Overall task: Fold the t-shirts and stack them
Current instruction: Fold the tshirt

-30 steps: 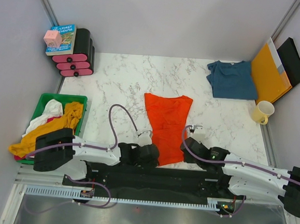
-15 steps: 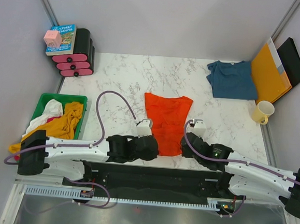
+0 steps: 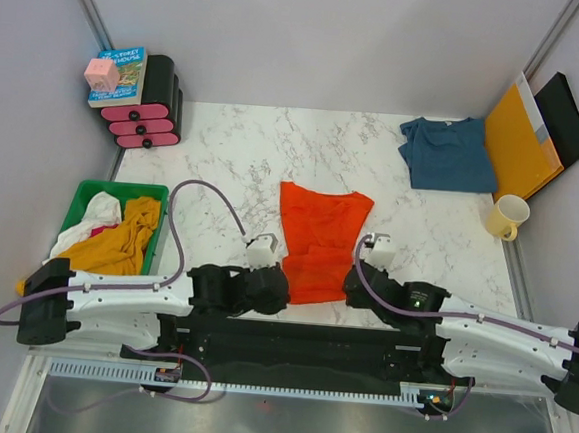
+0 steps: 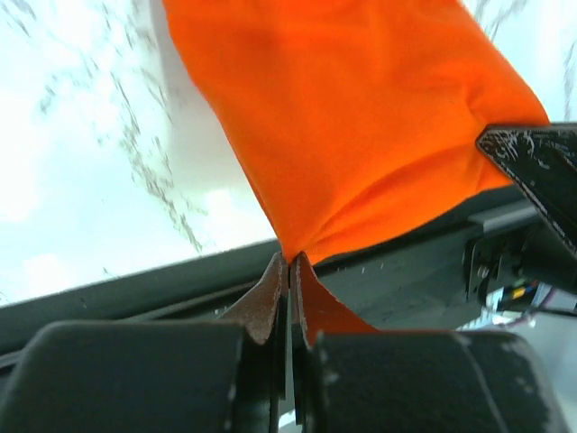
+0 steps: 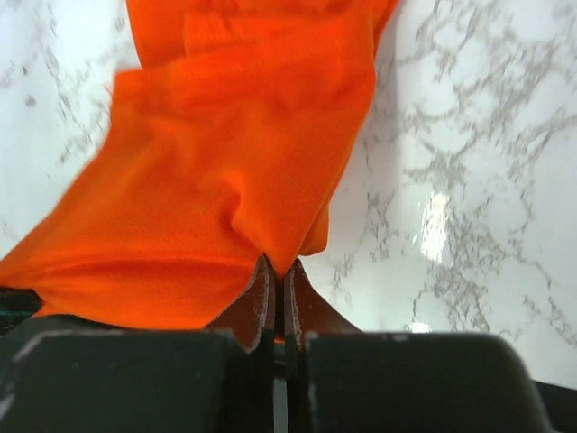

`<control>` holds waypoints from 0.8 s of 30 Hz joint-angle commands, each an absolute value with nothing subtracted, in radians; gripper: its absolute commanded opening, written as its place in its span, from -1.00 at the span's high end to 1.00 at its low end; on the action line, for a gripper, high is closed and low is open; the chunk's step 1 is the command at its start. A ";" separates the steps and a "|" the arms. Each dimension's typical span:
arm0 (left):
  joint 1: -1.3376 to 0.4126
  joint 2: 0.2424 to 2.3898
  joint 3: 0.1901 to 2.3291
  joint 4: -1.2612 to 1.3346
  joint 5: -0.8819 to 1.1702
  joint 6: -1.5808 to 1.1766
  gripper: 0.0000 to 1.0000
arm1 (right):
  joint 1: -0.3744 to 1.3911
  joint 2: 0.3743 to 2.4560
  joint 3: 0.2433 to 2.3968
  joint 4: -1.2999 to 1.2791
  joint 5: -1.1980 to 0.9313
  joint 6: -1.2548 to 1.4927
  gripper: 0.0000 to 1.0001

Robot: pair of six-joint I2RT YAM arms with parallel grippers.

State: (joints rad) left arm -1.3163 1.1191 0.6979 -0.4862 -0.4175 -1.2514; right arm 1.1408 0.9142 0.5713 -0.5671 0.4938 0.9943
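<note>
The orange-red t-shirt (image 3: pixel 320 237) lies in the middle of the marble table, its near hem lifted off the surface. My left gripper (image 3: pixel 282 284) is shut on the hem's left corner, and the cloth (image 4: pixel 352 126) fans away from the pinched tips (image 4: pixel 290 262). My right gripper (image 3: pixel 353 282) is shut on the right corner, with fabric (image 5: pixel 225 180) bunched at its tips (image 5: pixel 278 266). The dark teal-blue t-shirt (image 3: pixel 447 153) lies folded at the back right, away from both grippers.
A green bin (image 3: pixel 86 199) with mustard-yellow and white garments sits at the left edge. A yellow mug (image 3: pixel 507 216) and an orange envelope (image 3: pixel 521 142) stand at the right. Pink-and-black blocks (image 3: pixel 149 111) with a book are at the back left.
Both grippers have carried the orange shirt's near hem up and away from the table's front edge, so the shirt now looks shorter. The left arm has swung further out to the left.
</note>
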 commanded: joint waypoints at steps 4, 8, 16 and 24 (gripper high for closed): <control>-1.152 1.144 0.827 -0.520 -0.512 -1.002 0.96 | 1.066 1.075 0.784 -0.536 0.661 0.853 1.00; -0.987 1.190 0.873 -0.424 -0.450 -0.841 0.96 | 0.967 1.155 0.854 -0.474 0.638 0.769 1.00; -0.839 1.417 1.094 -0.384 -0.416 -0.617 0.96 | 0.776 1.314 0.995 -0.387 0.637 0.643 1.00; -0.756 1.581 1.241 -0.348 -0.379 -0.551 0.97 | 0.652 1.465 1.054 -0.314 0.574 0.618 1.00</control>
